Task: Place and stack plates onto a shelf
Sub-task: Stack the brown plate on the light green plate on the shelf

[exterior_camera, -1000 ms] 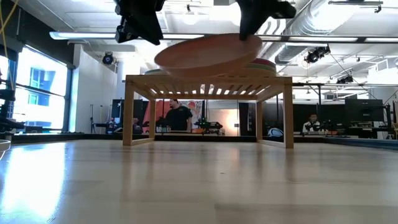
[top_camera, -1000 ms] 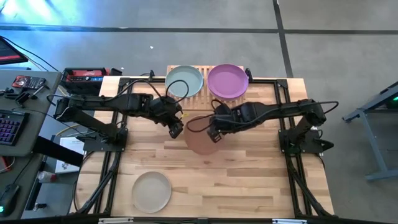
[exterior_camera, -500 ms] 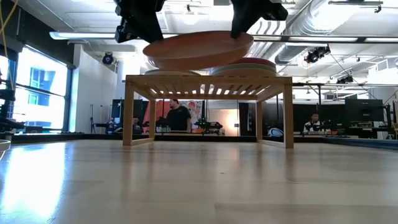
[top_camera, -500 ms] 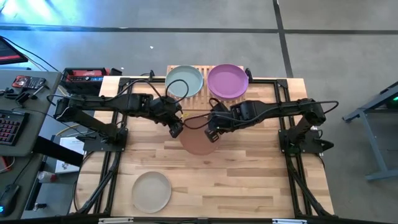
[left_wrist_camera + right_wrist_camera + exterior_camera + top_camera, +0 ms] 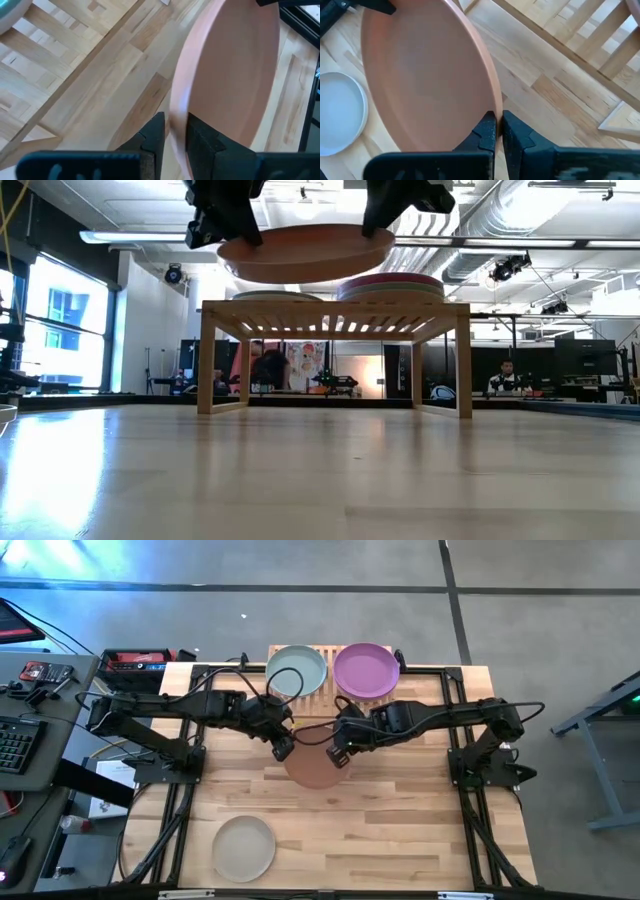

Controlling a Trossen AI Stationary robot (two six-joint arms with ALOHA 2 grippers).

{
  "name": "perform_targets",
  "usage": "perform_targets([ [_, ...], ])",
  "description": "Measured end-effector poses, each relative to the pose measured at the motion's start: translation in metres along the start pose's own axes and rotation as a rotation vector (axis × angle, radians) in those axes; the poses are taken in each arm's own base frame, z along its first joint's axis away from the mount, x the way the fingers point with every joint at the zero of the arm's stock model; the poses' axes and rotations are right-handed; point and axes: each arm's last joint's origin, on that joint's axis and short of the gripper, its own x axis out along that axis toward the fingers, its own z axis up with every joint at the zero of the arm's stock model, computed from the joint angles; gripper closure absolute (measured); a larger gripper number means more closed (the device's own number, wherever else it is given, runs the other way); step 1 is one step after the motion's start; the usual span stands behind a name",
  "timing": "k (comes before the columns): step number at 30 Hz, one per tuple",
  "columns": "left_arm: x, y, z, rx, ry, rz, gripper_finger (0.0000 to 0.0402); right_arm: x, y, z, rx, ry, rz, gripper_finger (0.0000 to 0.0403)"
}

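A terracotta plate (image 5: pixel 312 768) (image 5: pixel 305 255) hangs in the air just in front of the shelf (image 5: pixel 329 662) (image 5: pixel 335 310), level and above the shelf top. My right gripper (image 5: pixel 338 754) (image 5: pixel 497 127) is shut on its right rim. My left gripper (image 5: pixel 284 748) (image 5: pixel 175 137) is open, one finger on each side of the plate's left rim (image 5: pixel 176 112). On the shelf, a grey-teal plate (image 5: pixel 297 670) tops the left stack and a purple plate (image 5: pixel 366 670) tops the right one. My right gripper pinches the plate's right rim (image 5: pixel 492 102) between its two fingers, one on the inner face and one on the underside. It reaches in from the table's right. The plate is lifted clear and roughly level. My left gripper straddles the left rim; whether it touches, I cannot tell.
A beige plate (image 5: pixel 243 847) (image 5: pixel 340 112) lies flat near the table's near left corner. The shelf stands at the far edge, its legs (image 5: pixel 208 360) on the table. Black frame rails (image 5: pixel 180 810) run along both sides of the table.
My right gripper has carried the plate toward the table's left and a little upward. The plate, first tilted with its left side low, now hangs level. Its left rim has slid in between my left gripper's fingers.
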Motion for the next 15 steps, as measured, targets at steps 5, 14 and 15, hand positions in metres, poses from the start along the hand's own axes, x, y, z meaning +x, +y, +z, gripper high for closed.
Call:
perform_targets([
  [5,0.0001,0.0003,-0.0001,0.016,-0.002,0.008,0.0384,-0.0001,0.0001,0.0,0.001,0.003,0.004,0.0403],
  [14,0.0005,0.0005,0.0,0.018,-0.005,0.015,0.0398,-0.0013,0.0005,-0.0002,-0.033,0.018,0.023,0.0402],
  [15,0.0005,0.0005,0.0,0.018,-0.005,0.015,0.0398,-0.0013,0.0004,-0.0003,-0.038,0.019,0.023,0.0402],
])
